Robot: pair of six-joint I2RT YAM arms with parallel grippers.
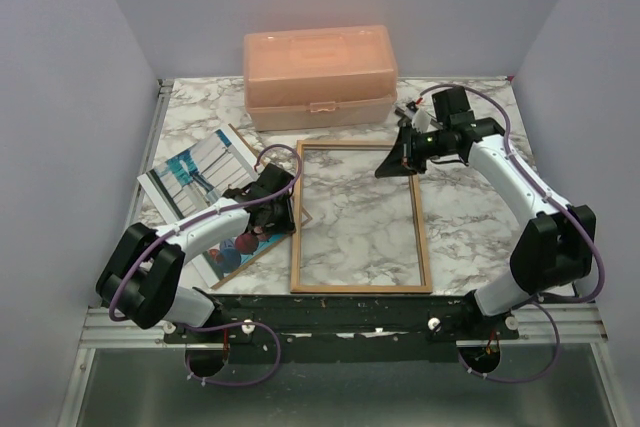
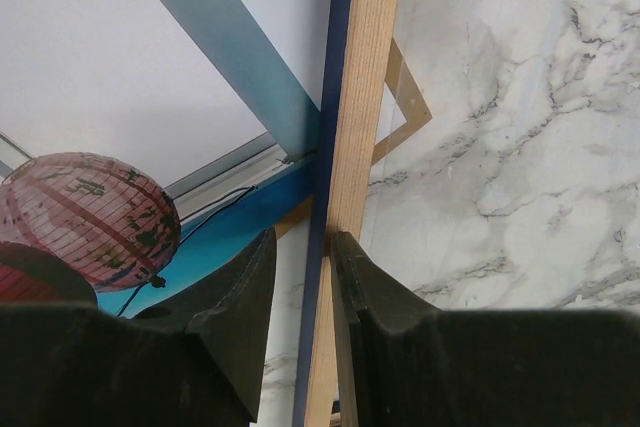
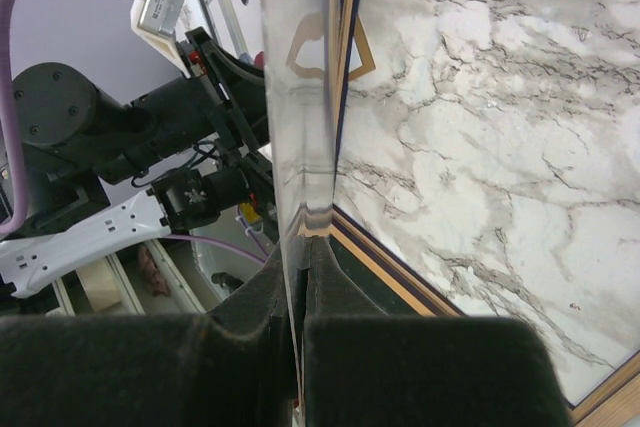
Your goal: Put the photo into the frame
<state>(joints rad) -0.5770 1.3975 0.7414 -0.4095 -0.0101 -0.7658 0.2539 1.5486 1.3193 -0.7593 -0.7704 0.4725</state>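
The frame (image 1: 421, 227) lies flat on the marble table with its tan wood back up. My left gripper (image 1: 283, 209) sits astride its left rail (image 2: 365, 67). The jaws stand partly open: the right finger (image 2: 360, 277) rests against the wood, and a strip of table shows between the left finger and the navy edge. The photo (image 1: 205, 169) lies face up to the left, partly under my left arm, its red balloon (image 2: 85, 217) close by. My right gripper (image 1: 393, 164) at the frame's far right corner is shut on a clear sheet (image 3: 300, 97), which is tilted up on edge above the frame rail (image 3: 384, 270).
A peach plastic box (image 1: 318, 72) stands closed at the back of the table, just beyond the frame. A brown backing board (image 1: 243, 137) lies under the photo, one corner (image 2: 410, 107) showing through the frame opening. Grey walls close in left, right and behind.
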